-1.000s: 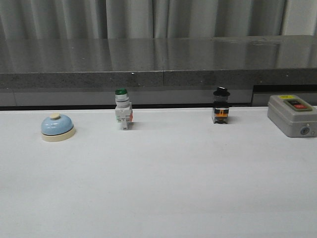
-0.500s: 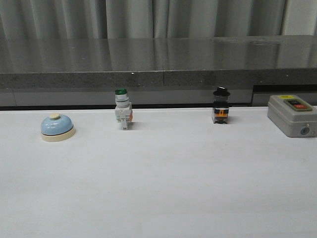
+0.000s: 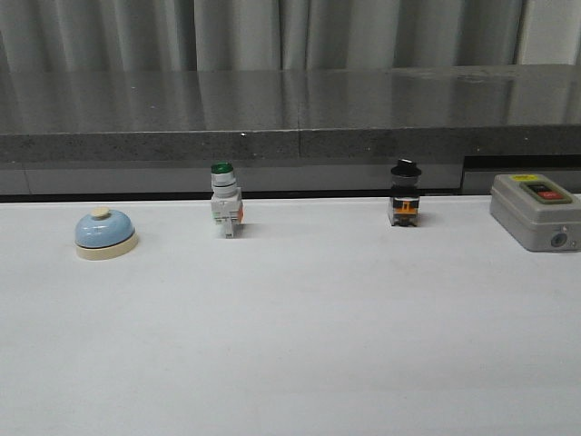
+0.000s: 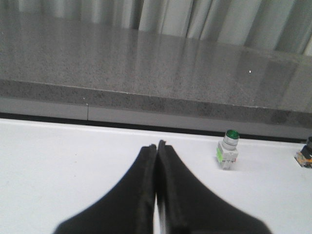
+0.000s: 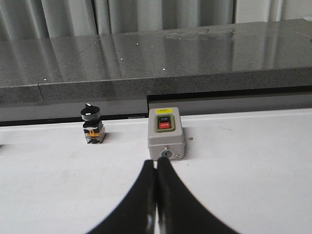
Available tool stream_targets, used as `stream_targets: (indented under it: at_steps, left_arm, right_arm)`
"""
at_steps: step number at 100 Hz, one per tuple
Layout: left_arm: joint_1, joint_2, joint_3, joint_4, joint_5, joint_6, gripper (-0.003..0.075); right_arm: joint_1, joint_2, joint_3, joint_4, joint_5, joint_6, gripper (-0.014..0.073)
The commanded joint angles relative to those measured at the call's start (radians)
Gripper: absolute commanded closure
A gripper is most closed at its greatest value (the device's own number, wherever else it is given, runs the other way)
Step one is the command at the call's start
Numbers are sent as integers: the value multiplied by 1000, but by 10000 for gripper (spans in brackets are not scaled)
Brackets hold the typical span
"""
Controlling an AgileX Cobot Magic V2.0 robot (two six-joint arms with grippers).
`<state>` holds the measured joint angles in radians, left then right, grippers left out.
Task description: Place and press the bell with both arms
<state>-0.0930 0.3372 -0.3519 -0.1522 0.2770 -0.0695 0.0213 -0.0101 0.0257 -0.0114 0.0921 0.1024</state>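
White tabletop (image 3: 300, 345) fills the lower part of the front view, with a grey stone ledge (image 3: 290, 113) and curtains (image 3: 272, 32) behind it. At far left, mid-height, we see the bell (image 3: 105, 233) upright on the table, blue dome on a cream base, cream button on top, nothing touching it. Left of centre stands the green-capped switch (image 3: 225, 201), right of centre the black-capped switch (image 3: 405, 194), and at the right edge the grey control box (image 3: 536, 211) with red and black buttons. All four sit well apart in a row near the table's back edge. We see no arm in the front view.

Left wrist view: left gripper (image 4: 157, 146) clenched, fingers pressed together with nothing between them; the green-capped switch sits right of the tips.

Right wrist view: right gripper (image 5: 156, 163) also clenched on nothing, tips just short of the grey control box, black-capped switch at mid-left.
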Motion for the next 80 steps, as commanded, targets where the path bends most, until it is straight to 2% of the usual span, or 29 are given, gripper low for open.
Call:
stream_targets:
  at_steps: [1,15,27,43,66,74,80]
  left_arm:
    - [-2,120,-142,-7,51,11,741]
    - [-2,306,-314,13,222,13,741]
    - [-2,440,-420,13,317,13,741]
    - [-2,567,-488,13,357,45,741]
    - [-2,653,-491,13,364,80,736]
    - [-2,660,-491,13,375,99,677]
    - [-2,660,-491,13,376,114,573]
  right_arm:
    - [-1,-19,-13,-12,-82,-1,654]
    - [-1,-19,-13,-12,-82,-1,654]
    - [-1,-19,-13,-12,-82,-1,654]
    - [-1,-19,-13,-12,-82,-1,654]
    - [-1,-19,-13,-12,-82,-1,654]
    - [-1,-19,-13,-12,-82,-1,654]
    - [-1,-19,-13,-12,-82,-1,654]
